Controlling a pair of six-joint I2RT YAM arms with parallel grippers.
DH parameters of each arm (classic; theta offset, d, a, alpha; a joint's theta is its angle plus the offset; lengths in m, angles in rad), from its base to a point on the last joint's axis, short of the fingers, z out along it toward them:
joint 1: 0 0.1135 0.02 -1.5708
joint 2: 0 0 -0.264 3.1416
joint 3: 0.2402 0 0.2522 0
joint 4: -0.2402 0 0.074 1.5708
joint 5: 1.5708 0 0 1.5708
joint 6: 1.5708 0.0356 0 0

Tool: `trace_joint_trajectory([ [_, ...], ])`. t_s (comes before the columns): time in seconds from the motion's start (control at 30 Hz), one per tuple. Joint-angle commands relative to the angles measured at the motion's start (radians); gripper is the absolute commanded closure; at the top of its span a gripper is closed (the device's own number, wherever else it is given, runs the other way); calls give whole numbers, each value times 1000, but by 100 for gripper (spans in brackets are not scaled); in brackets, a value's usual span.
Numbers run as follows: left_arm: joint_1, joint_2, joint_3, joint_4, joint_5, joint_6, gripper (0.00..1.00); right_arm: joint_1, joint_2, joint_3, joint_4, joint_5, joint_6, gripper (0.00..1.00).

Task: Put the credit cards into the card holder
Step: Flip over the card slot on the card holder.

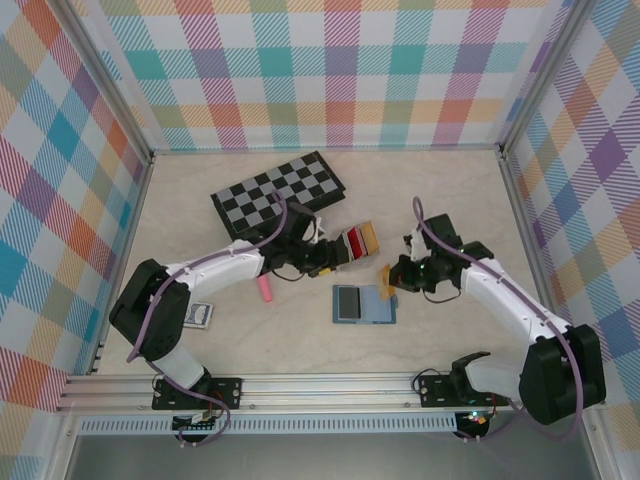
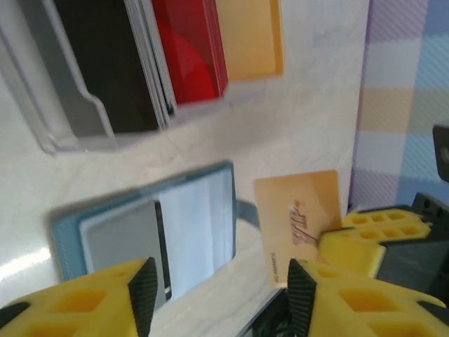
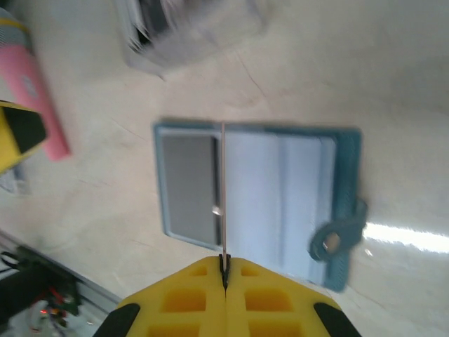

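In the lower middle of the overhead frame, you have the wallet (image 1: 365, 303) lying open on the table (image 1: 450, 200), pale inside facing up. Just above its right end, your right gripper (image 1: 393, 277) is clamped tight on a tan card (image 1: 385, 272). In the right wrist view that card stands edge-on across the wallet's fold; you cannot tell whether it touches. Your left gripper (image 2: 223, 293) hangs with its fingers apart, gripping nothing, near the clear tray (image 2: 63, 133). That tray, upper left in its view, holds a black card (image 2: 105, 56), a red card (image 2: 186, 49) and another tan one.
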Motion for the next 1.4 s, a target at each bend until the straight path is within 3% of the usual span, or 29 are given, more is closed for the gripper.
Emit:
trace_joint_trajectory([
  [0.0, -58, 34, 24, -61, -34, 50, 55, 43, -12, -46, -3, 93, 15, 96],
  [0.07, -83, 67, 40, -72, -37, 57, 60, 70, -2, -69, 19, 122, 28, 96],
  [0.4, -123, 165, 47, -109, -110, 92, 66, 89, 41, -154, 147, 139, 27, 96],
  [0.77, -133, 258, 44, -153, -154, 105, 76, 94, 13, -256, 409, 1, 53, 95],
  [1.03, -139, 232, 36, -147, -186, 91, 77, 95, 32, -237, 482, -115, 92, 94],
  [1.2, -139, 192, 35, -141, -205, 81, 75, 94, 35, -236, 492, -118, 107, 94],
  [1.37, -139, 134, -9, -56, -199, 32, 65, 94, 80, -234, 502, -133, 118, 94],
])
